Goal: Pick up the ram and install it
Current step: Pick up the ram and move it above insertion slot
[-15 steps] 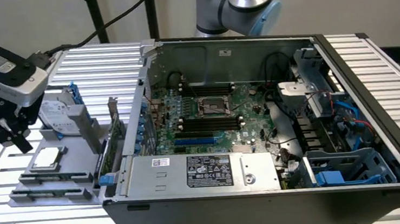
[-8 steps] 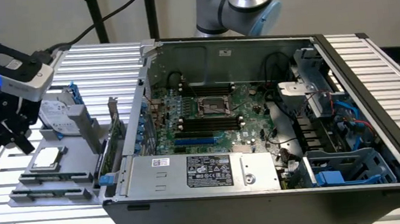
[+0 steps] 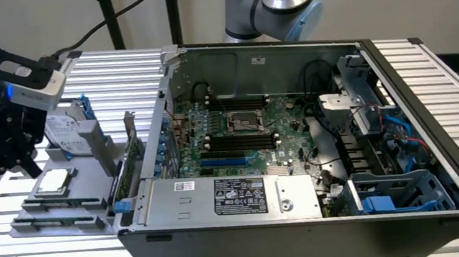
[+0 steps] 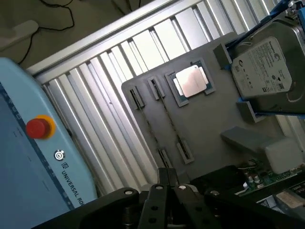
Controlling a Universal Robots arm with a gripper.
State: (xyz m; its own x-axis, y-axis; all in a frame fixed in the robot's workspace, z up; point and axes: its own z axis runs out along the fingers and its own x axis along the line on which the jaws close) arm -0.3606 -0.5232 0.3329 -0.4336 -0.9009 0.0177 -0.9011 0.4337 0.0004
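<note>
- I am watching the gripper (image 3: pixel 18 164) hanging at the exterior view's nine o'clock edge, above the outer end of a gray tray (image 3: pixel 91 178). Its fingers are clenched together and are grasping nothing.
- In the wrist view the gripper (image 4: pixel 167 180) is showing its closed tips over the same tray (image 4: pixel 209 124).
- The ram (image 3: pixel 61 204) is sitting in the tray as a thin greenish strip held between clips. It is at about five o'clock from the gripper and apart from it.
- Its long axis is running roughly from nine o'clock to three o'clock in the exterior view. The three o'clock end is pointing toward the computer case (image 3: pixel 306 246).
- In the wrist view the ram (image 4: pixel 169 119) is appearing as a thin dark line that seems to be standing on edge.
- A silver processor chip (image 3: pixel 54 181) is lying just beside the ram at twelve o'clock, with a hard drive (image 3: pixel 67 127) beyond it.
- The case is lying open at the tray's three o'clock, and its motherboard (image 3: pixel 287 114) is facing up.
</note>
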